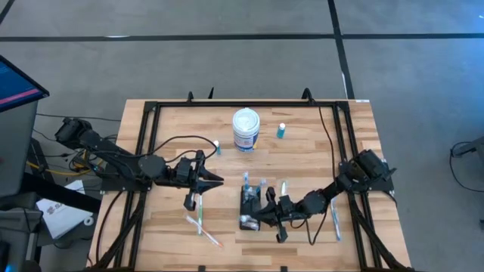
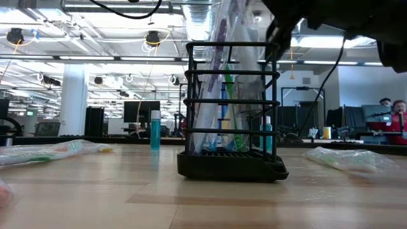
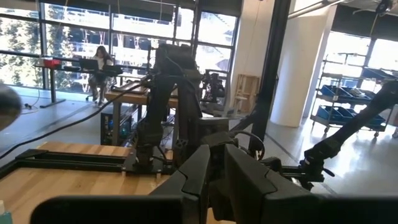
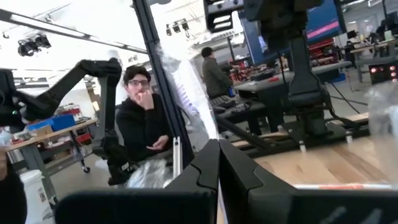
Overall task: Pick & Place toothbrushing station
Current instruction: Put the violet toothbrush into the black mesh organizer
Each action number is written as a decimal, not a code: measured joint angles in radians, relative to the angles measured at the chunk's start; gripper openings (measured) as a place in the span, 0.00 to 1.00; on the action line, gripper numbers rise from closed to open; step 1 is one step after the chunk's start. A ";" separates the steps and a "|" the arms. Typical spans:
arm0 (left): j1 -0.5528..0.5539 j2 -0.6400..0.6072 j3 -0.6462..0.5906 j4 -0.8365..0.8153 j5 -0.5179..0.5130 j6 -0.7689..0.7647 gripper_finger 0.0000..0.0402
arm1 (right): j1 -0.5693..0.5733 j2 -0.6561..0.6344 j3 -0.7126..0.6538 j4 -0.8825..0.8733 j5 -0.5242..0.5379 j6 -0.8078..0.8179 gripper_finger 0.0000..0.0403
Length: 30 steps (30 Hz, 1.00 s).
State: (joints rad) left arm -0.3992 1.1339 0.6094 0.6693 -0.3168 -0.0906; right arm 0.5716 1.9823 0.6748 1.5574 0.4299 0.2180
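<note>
The toothbrushing station, a black wire slotted holder, stands on its base on the table's near middle. It holds wrapped toothbrushes upright. It shows large in the low view. My right gripper is shut on a wrapped toothbrush, above the holder's top rim. In the right wrist view my right gripper has a purple-and-white toothbrush in a clear wrap running down to it. My left gripper is part open and empty, left of the holder, above the table. My right gripper is above the holder's top rim, clear of it, reaching about level from the table's right. The holder stands upright with its base on the table.
A white round tub and a teal bottle stand at the far middle. Wrapped toothbrushes lie at the near left and near right. A black frame runs along the table's edges. People show in the room beyond.
</note>
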 joint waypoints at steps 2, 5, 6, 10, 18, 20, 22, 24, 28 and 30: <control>0.000 0.000 0.000 0.000 0.000 0.003 0.11 | 0.010 0.000 -0.008 0.003 0.018 0.000 0.00; 0.000 0.000 0.000 0.000 0.000 0.003 0.11 | 0.019 0.000 -0.021 0.002 0.024 0.004 0.00; 0.000 0.000 0.000 0.000 0.000 0.003 0.11 | 0.021 0.000 -0.026 0.002 0.033 0.009 0.00; 0.000 0.000 0.000 0.000 0.000 0.003 0.11 | 0.038 0.000 -0.056 0.001 0.100 0.016 0.00; 0.000 0.000 0.000 0.000 0.000 0.003 0.11 | 0.066 0.000 -0.089 0.000 0.147 0.023 0.00; 0.000 0.000 0.000 0.000 0.000 0.003 0.11 | 0.071 0.000 -0.101 0.000 0.160 0.042 0.00; 0.000 0.000 0.000 0.000 0.000 0.004 0.11 | 0.075 0.000 -0.116 -0.001 0.184 0.053 0.00; 0.000 0.000 0.000 0.000 0.000 0.003 0.11 | 0.078 0.000 -0.126 -0.001 0.204 0.065 0.00; 0.000 0.000 0.000 0.000 0.000 0.004 0.11 | 0.078 0.000 -0.136 -0.005 0.206 0.073 0.00; 0.000 0.000 0.000 0.000 0.000 0.004 0.11 | 0.081 0.000 -0.136 -0.017 0.206 0.074 0.00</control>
State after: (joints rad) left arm -0.3992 1.1339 0.6094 0.6689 -0.3172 -0.0868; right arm 0.6525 1.9823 0.5385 1.5407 0.6361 0.2923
